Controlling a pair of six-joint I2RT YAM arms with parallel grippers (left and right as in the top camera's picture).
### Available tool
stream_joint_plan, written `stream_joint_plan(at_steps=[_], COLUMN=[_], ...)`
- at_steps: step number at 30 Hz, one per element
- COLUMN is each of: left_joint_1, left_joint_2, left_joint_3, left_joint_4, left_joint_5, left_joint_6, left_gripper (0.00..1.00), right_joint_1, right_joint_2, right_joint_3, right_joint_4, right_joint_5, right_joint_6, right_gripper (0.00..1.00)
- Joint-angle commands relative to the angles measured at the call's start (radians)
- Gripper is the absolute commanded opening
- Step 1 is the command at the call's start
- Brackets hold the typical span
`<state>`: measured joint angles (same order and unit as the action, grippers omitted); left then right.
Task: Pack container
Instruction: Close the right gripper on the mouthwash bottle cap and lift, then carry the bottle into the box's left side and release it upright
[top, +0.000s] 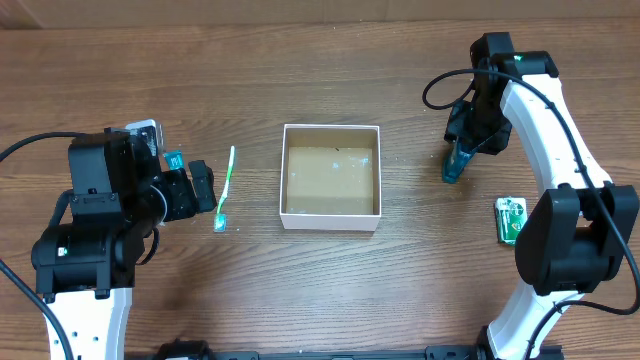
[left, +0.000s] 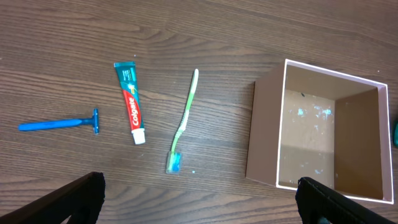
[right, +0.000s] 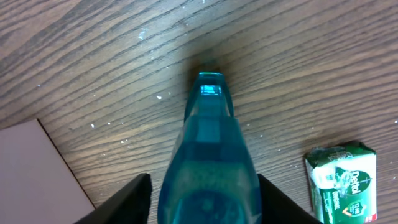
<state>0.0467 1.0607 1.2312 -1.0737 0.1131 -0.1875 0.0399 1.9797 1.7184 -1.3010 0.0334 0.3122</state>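
The left claw (left: 199, 190) is hovering over the table (left: 249, 37). Its two fingers (left: 74, 199) are standing wide apart and are holding nothing. Just ahead of this claw a green toothbrush (left: 185, 118) is lying flat, with its head pointing back toward the claw. A toothpaste tube (left: 130, 102) is lying just left of the toothbrush. A blue razor (left: 59, 124) is lying farther left, apart from the tube. The container (left: 323, 130) is sitting ahead and to the right of this claw, near the toothbrush but not touching it, and its brown floor is showing.

The right claw (right: 205, 202) is standing around a teal bottle (right: 208, 143), with one finger very close at each side. I cannot tell if the fingers are pressing it. The bottle's tip is pointing away from the claw. A green soap pack (right: 345, 180) is lying to the right of this claw, apart from the bottle. A corner of the container is showing at its left.
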Motion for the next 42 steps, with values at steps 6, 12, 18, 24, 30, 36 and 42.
stream_joint_plan(at_steps=[6, 12, 18, 24, 30, 36, 42], left_joint_1=[0.005, 0.005, 0.005, 0.005, 0.005, 0.005, 0.005], left_joint_2=[-0.002, -0.002, -0.002, -0.002, -0.002, -0.002, -0.002], left_joint_3=[0.028, 0.028, 0.028, 0.028, 0.028, 0.028, 0.028], left_joint_4=[0.003, 0.003, 0.001, -0.001, 0.0, -0.007, -0.008], left_joint_5=[0.011, 0.011, 0.011, 0.01, 0.01, 0.01, 0.011], left_joint_6=[-0.011, -0.011, -0.011, -0.011, -0.011, -0.011, -0.011], left_gripper=[1.0, 1.0, 1.0, 1.0, 1.0, 1.0, 1.0], right_joint_1=[-0.002, -0.002, 0.007, 0.083, 0.266, 0.499, 0.64], right_joint_2=[0.01, 0.009, -0.024, -0.131, -0.181, -0.184, -0.161], right_joint_3=[0.003, 0.003, 0.028, 0.167, 0.334, 0.382, 0.375], right_joint_4=[0.005, 0.008, 0.004, -0.098, -0.235, -0.239, -0.149], right_joint_5=[0.003, 0.003, 0.003, 0.003, 0.023, 0.071, 0.071], right_joint_6=[-0.001, -0.002, -0.005, -0.024, -0.023, 0.084, 0.157], right_gripper=[0.38, 0.18, 0.04, 0.04, 0.04, 0.04, 0.04])
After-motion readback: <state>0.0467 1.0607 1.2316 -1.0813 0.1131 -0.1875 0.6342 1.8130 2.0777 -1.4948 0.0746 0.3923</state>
